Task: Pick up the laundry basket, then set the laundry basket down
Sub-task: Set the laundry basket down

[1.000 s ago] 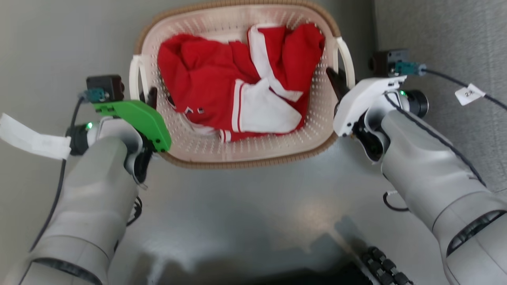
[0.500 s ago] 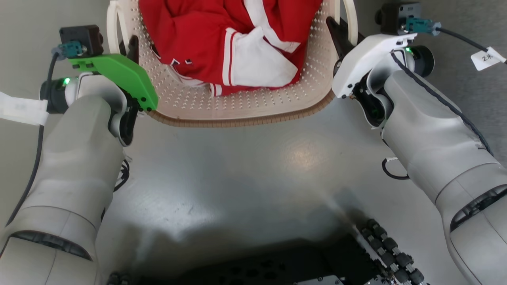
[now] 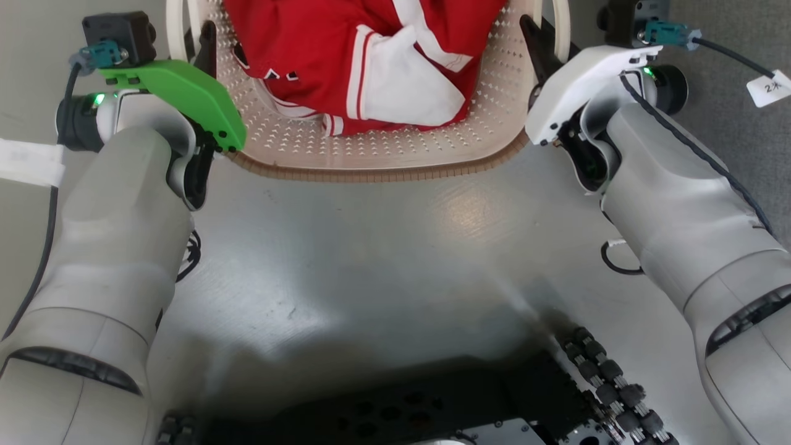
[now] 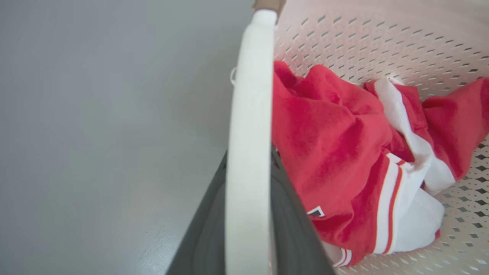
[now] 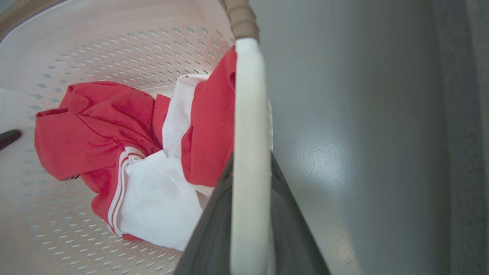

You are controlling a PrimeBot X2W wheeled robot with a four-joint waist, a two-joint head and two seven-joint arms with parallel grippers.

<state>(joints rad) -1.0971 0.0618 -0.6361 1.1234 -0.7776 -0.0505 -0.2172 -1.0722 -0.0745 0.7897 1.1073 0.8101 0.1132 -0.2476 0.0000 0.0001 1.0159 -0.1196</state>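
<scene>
The cream perforated laundry basket (image 3: pixel 371 172) with its brown rim is at the top of the head view, and a red-and-white garment (image 3: pixel 371 62) lies inside. My left gripper (image 3: pixel 207 46) is shut on the basket's left white handle (image 4: pixel 248 114), with a dark finger on each side of the bar. At the opposite side, my right gripper (image 3: pixel 536 43) is shut on the right white handle (image 5: pixel 248 114) in the same way. The far half of the basket is cut off by the top edge of the head view. I cannot tell whether the basket touches the floor.
Glossy grey floor (image 3: pixel 383 259) spreads below the basket. My dark wheeled base (image 3: pixel 432 414) shows at the bottom edge. A darker, rougher floor strip (image 3: pixel 735 136) runs along the right, and a tagged cable (image 3: pixel 766 86) hangs from the right wrist.
The whole head picture has shifted: basket and both grippers now sit higher in it and more of my base shows. Both grippers keep their hold on the handles.
</scene>
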